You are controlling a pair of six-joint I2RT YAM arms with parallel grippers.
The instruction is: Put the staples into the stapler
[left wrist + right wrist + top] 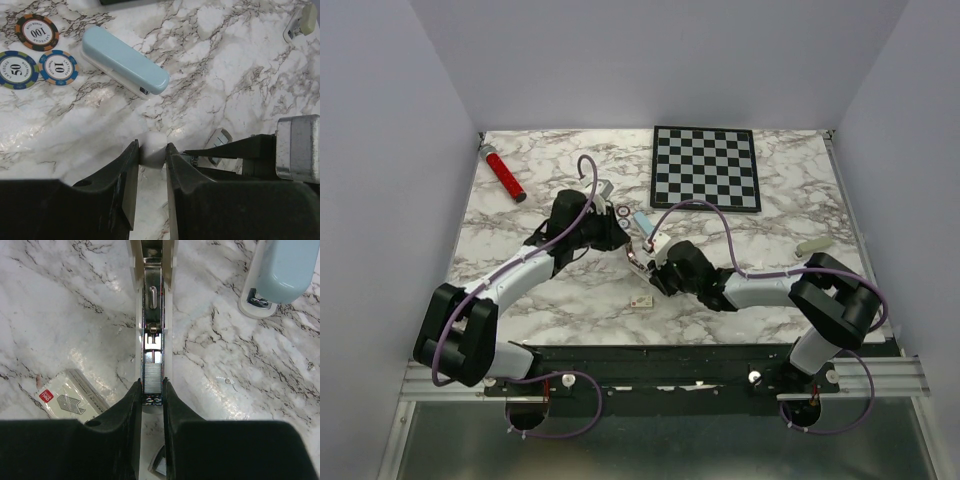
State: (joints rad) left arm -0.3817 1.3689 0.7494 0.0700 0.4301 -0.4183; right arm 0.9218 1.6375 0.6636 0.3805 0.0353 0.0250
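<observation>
An opened stapler (169,315) with white sides and a metal channel lies between my two grippers, and shows in the top view (636,254). The colour of its top is hidden. The staples (152,376), a silvery strip, sit in the near end of the channel. My right gripper (151,385) is shut on that end of the channel, one fingertip at each side. My left gripper (151,147) is shut on a white end (152,152) of that stapler. A closed light blue stapler (125,60) with a white underside lies just beyond, also in the right wrist view (282,267).
The small cream box (641,300) lies near the front, left of my right fingers (70,400). Three poker chips (37,32) sit beside the blue stapler. A red cylinder (505,175) lies back left, a checkerboard (705,167) at the back and a white bar (813,245) to the right.
</observation>
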